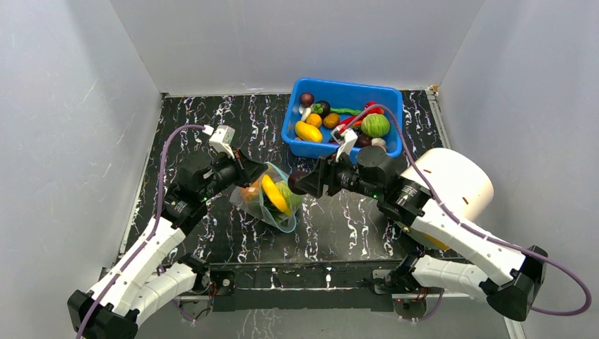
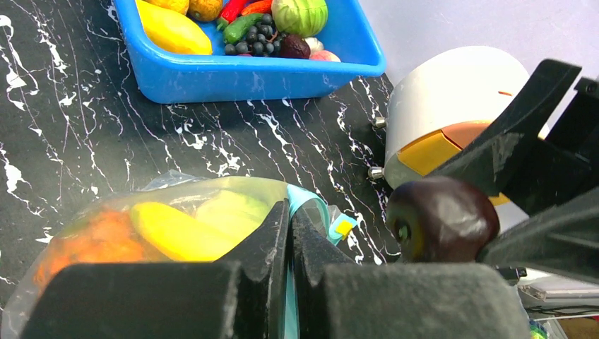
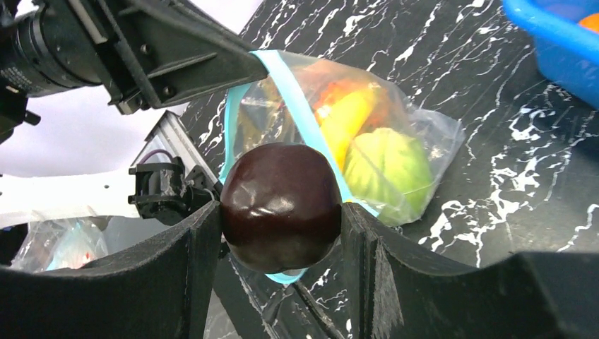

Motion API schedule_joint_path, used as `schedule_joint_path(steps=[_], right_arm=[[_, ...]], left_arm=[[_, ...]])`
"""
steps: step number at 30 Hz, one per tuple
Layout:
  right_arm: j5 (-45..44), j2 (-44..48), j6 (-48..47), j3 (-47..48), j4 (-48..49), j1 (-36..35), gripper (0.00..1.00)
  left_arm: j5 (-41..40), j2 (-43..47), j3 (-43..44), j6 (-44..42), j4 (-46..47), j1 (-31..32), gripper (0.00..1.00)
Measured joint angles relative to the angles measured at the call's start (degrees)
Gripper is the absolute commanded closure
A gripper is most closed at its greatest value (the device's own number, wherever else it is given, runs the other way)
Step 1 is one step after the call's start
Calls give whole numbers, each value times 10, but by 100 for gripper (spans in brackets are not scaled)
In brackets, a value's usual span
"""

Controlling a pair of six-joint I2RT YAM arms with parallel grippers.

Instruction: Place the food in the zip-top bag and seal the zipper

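One blue bin (image 1: 353, 88) beyond zip-top bag (image 1: 279, 215)

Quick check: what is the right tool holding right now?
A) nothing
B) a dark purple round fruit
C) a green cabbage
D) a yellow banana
B: the right tool is clamped on a dark purple round fruit beside the zip-top bag.
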State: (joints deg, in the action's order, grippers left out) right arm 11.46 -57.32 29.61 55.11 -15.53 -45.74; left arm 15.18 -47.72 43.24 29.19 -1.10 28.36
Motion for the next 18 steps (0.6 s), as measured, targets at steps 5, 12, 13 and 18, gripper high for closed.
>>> schedule_joint_path(steps=[5,12,13,18], right_arm=[[-48,-3,6,-16,21,-57,65],[-101,-35,3,-31,69,-106,66],[-109,-42,1,-31,71,-111,66],[-150,-88,-24,-25,72,-144,66]], left_arm=[[1,0,0,4,-3,0,100],[3,0,0,9,-7,0,100],[3,0,0,9,-8,0,100],[4,3,0,11,-14,0,100]])
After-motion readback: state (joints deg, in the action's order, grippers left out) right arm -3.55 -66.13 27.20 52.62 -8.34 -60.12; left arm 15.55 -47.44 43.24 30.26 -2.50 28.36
